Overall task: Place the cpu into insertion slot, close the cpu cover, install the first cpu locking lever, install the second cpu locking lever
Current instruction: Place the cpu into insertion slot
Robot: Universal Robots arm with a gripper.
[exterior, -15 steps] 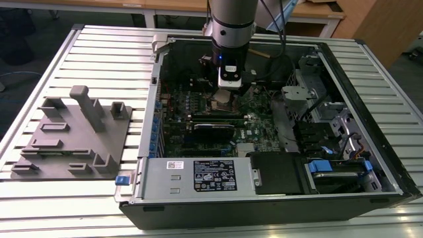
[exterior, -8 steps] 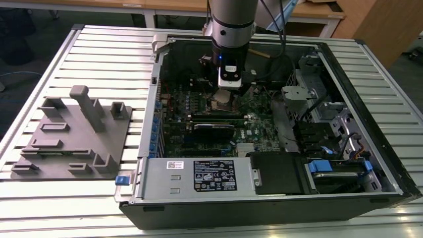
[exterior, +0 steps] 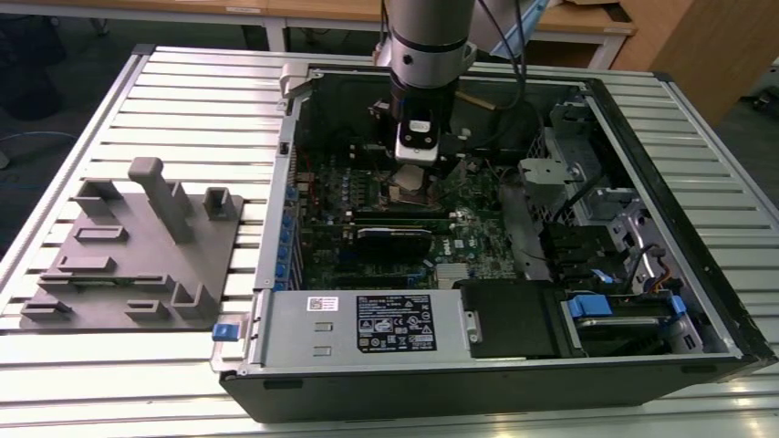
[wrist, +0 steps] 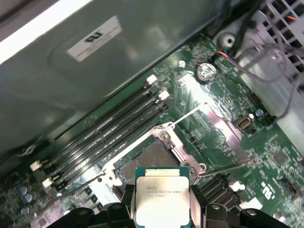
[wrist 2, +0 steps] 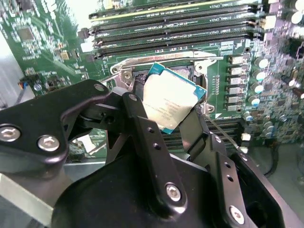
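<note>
My gripper (exterior: 414, 164) hangs inside the open computer case, shut on the cpu (wrist: 161, 199), a small silvery square chip with a green edge. In both wrist views the chip (wrist 2: 168, 102) sits between the two black fingers (wrist 2: 142, 123), held by opposite edges and slightly tilted. The insertion slot (wrist: 148, 159) lies just beneath and beyond it, its dark centre uncovered. The cpu cover (wrist: 219, 127), a silver frame plate, stands swung open beside the socket. Two thin wire locking levers (wrist: 189, 115) are raised off the socket.
Long black memory slots (wrist: 109, 137) run beside the socket. A black card (exterior: 392, 242) and the metal power supply box (exterior: 365, 324) sit nearer the case front. Drive bays and cables (exterior: 597, 237) fill the exterior view's right. A grey fixture plate (exterior: 134, 255) lies on the slatted table.
</note>
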